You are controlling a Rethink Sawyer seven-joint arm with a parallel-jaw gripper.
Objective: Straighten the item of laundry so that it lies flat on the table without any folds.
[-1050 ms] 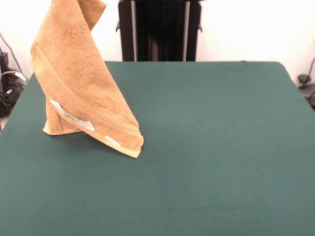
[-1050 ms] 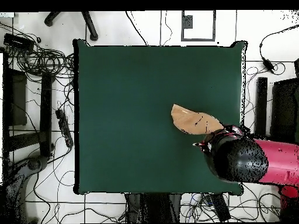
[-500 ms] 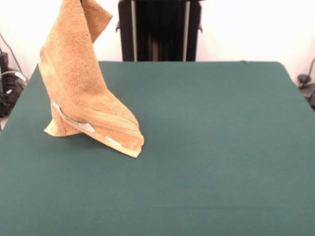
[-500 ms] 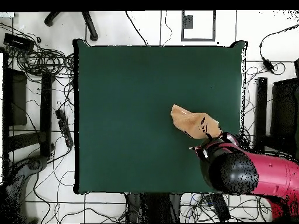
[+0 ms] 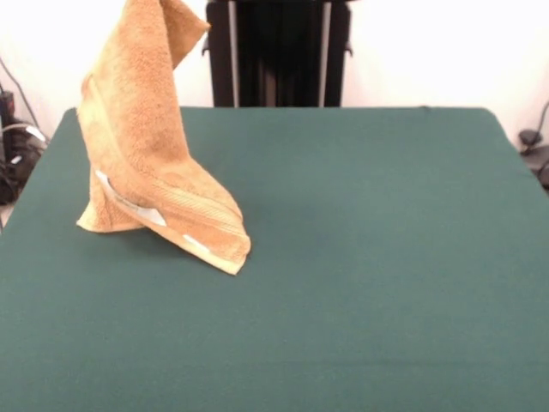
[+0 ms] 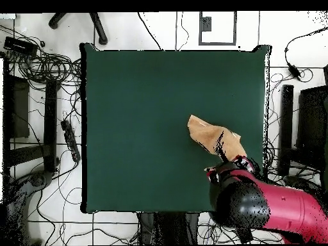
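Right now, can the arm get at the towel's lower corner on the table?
Probably yes. The towel hangs lifted from above, its lower corner resting on the table, with bare cloth all round. But the arm seems busy holding the top; the gripper itself is hidden.

Towel (image 5: 146,154) hanging folded, lower corner resting on table (image 5: 360,257).

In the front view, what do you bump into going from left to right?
Golden-orange terry towel hanging up with its bottom on the table → black robot pedestal at the back → bare dark green cloth table.
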